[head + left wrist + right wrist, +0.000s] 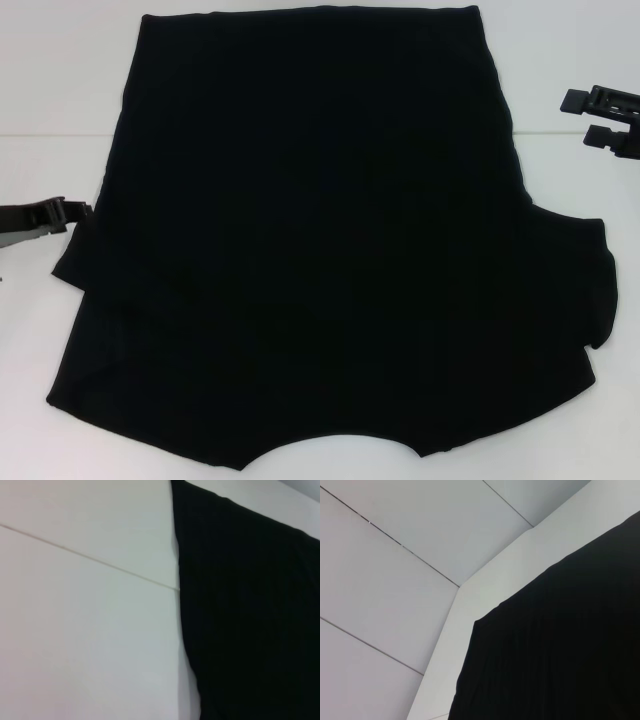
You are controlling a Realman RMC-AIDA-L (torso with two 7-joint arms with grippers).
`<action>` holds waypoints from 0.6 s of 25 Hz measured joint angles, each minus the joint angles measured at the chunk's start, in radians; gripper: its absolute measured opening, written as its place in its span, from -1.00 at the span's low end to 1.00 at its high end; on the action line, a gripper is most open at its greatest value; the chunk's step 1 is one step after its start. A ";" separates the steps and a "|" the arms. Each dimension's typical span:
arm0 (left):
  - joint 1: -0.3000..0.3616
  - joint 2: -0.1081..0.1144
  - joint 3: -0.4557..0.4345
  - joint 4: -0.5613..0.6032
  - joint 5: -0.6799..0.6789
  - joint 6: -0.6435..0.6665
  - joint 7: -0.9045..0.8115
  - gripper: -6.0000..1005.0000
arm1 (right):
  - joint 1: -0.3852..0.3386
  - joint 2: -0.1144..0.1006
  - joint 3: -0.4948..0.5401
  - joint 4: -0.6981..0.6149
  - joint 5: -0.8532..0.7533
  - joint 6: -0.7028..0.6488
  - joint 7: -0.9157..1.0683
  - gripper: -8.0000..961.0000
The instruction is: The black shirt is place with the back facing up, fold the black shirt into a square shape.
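The black shirt (320,250) lies flat across the white counter (60,100), left side apparently folded inward, while the left hand (62,212) and right hand (585,118), fingers apart, flank it, seemingly positioned for the next fold.

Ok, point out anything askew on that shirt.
The plain black short-sleeved shirt lies skewed on the white table: the left side is folded in, while the right sleeve still sticks out unfolded.
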 joint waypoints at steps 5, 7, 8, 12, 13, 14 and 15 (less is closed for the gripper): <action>-0.007 0.000 0.004 -0.026 0.016 -0.037 -0.004 -0.10 | 0.000 0.000 0.000 0.000 0.000 0.002 0.000 0.71; -0.008 0.000 0.004 -0.033 0.016 -0.043 -0.004 -0.10 | 0.001 0.000 0.000 0.000 -0.001 0.002 0.000 0.71; -0.009 0.000 0.004 -0.036 0.016 -0.045 -0.004 -0.10 | 0.001 0.000 0.000 0.000 -0.001 0.002 0.000 0.71; -0.011 0.002 0.005 -0.047 0.016 -0.057 -0.004 -0.10 | 0.001 0.000 0.000 0.000 0.000 0.002 0.000 0.70; -0.011 0.003 0.005 -0.053 0.017 -0.060 -0.004 -0.09 | 0.001 0.000 0.000 0.000 0.000 0.002 0.000 0.70; -0.012 0.004 0.005 -0.059 0.017 -0.062 -0.004 -0.09 | 0.001 0.000 0.000 0.000 0.000 0.002 0.000 0.70; -0.013 0.005 0.005 -0.063 0.017 -0.063 -0.004 -0.09 | 0.001 0.000 0.000 0.000 0.000 0.003 0.000 0.70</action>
